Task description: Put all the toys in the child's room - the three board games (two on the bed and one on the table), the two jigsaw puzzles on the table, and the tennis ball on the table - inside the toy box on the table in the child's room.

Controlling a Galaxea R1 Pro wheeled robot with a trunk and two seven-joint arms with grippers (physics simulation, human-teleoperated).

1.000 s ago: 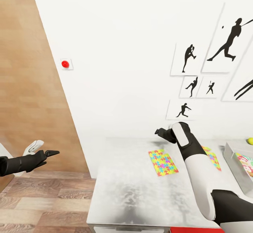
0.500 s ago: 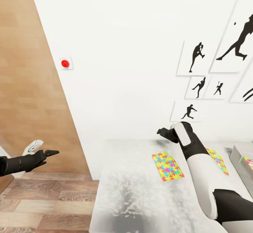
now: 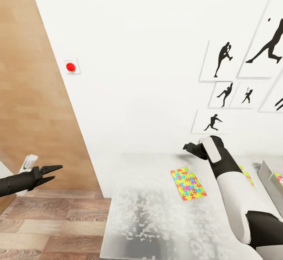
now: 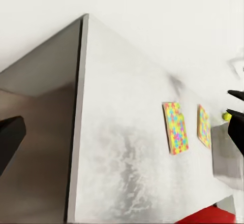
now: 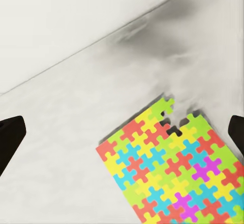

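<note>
Right gripper poised above table, near back wall, jaws spread wide, nothing held; likely lining up on near jigsaw puzzle, which lies flat at gripper's 6 o'clock, untouched. Right wrist view: fingertips far apart, puzzle between them below. Second puzzle just beside first, partly behind arm. Toy box at 3 o'clock table edge; tennis ball beside it. Left gripper out over floor off table's left edge, parted, empty, seemingly parked clear.
</note>
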